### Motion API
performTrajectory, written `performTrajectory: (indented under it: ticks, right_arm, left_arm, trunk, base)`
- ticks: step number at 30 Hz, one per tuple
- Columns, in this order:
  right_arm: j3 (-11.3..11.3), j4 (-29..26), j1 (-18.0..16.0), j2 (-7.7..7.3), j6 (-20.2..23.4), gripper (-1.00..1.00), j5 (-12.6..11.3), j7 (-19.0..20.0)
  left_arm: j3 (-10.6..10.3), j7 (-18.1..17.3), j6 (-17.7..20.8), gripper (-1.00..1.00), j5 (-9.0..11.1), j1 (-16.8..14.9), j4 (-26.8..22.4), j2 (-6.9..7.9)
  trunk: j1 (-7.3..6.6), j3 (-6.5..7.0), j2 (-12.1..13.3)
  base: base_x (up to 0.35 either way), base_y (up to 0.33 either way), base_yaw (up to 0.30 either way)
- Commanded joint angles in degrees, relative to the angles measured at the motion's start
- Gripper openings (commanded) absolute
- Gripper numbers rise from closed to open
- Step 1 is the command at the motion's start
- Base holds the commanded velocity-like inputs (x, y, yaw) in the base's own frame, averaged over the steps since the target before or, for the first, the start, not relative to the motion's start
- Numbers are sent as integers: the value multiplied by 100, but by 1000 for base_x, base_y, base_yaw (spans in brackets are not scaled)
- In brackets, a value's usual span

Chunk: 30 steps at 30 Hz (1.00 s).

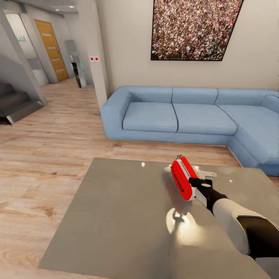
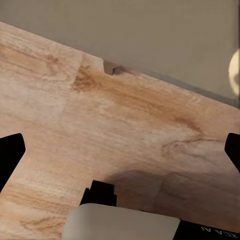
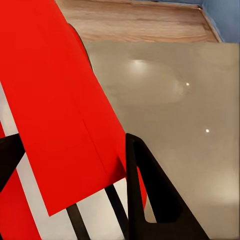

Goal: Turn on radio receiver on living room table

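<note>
The radio receiver (image 1: pixel 182 178), red-fronted with a white edge and a thin strap, is held on edge and tilted just over the glossy grey table (image 1: pixel 116 217). My right gripper (image 1: pixel 198 186) is shut on its near end. The right wrist view has the red radio (image 3: pixel 60 110) close up between black fingers (image 3: pixel 150 200), with the table top (image 3: pixel 190 125) beyond. My left gripper (image 2: pixel 122 150) is open and holds nothing. It hangs over the wood floor (image 2: pixel 100 125) beside the table's edge (image 2: pixel 150 35).
A long blue corner sofa (image 1: pixel 174 116) runs behind the table and along its right. A framed crowd photo (image 1: pixel 193 27) hangs above it. Open plank floor (image 1: pixel 46 155) lies to the left, leading to stairs (image 1: pixel 15 104) and a hallway door (image 1: pixel 52 50).
</note>
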Motion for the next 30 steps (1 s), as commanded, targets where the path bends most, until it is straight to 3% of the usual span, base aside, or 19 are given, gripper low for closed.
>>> performTrajectory:
  ticks: [1,30]
  right_arm:
    - [0,10,-2,-1,-5,-100,9,20]
    - [11,-72,-2,14,44,-100,45,21]
  left_arm:
    - [0,0,0,100,0,0,0,0]
    - [0,0,0,100,-3,0,0,9]
  trunk:
    - [0,10,0]
    - [0,279,0]
  base:
    - [0,0,-65]
    - [0,0,-70]
